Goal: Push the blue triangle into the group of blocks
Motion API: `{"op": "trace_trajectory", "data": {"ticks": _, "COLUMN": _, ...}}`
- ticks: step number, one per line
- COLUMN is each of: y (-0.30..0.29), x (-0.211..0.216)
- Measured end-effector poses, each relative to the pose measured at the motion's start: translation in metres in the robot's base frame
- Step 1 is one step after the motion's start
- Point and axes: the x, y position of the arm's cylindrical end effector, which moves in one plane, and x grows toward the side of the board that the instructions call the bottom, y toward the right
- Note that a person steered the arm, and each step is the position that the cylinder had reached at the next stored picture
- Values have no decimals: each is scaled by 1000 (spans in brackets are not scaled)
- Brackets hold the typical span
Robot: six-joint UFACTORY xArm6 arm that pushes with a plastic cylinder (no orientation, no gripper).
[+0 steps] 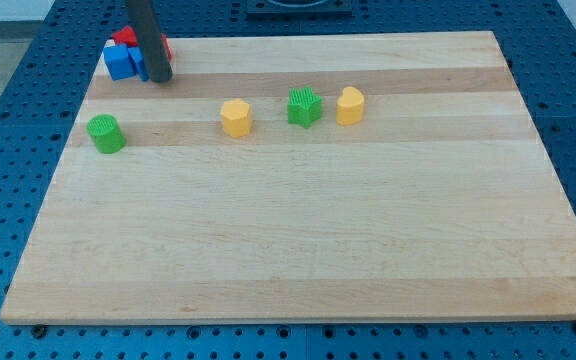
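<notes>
My dark rod comes down at the view's top left, and my tip [161,78] rests on the wooden board [298,240] near its top-left corner. A cluster of blocks sits right there: a blue block [118,62] just left of my tip, a second blue piece [141,66] touching the rod and partly hidden by it, a red block [123,38] behind them, and another red piece [166,46] peeking out right of the rod. I cannot tell which blue piece is the triangle.
A green cylinder [105,133] stands at the left. A yellow hexagon-like block [236,117], a green star-like block [305,107] and a yellow block [350,105] form a loose row in the upper middle.
</notes>
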Motion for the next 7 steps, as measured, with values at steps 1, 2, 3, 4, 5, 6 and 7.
{"op": "trace_trajectory", "data": {"ticks": 1, "y": -12, "x": 15}}
{"op": "trace_trajectory", "data": {"ticks": 2, "y": -38, "x": 15}}
{"op": "trace_trajectory", "data": {"ticks": 3, "y": -42, "x": 15}}
{"op": "trace_trajectory", "data": {"ticks": 4, "y": -45, "x": 15}}
{"op": "trace_trajectory", "data": {"ticks": 5, "y": -45, "x": 16}}
{"op": "trace_trajectory", "data": {"ticks": 6, "y": -48, "x": 21}}
{"op": "trace_trajectory", "data": {"ticks": 7, "y": -70, "x": 24}}
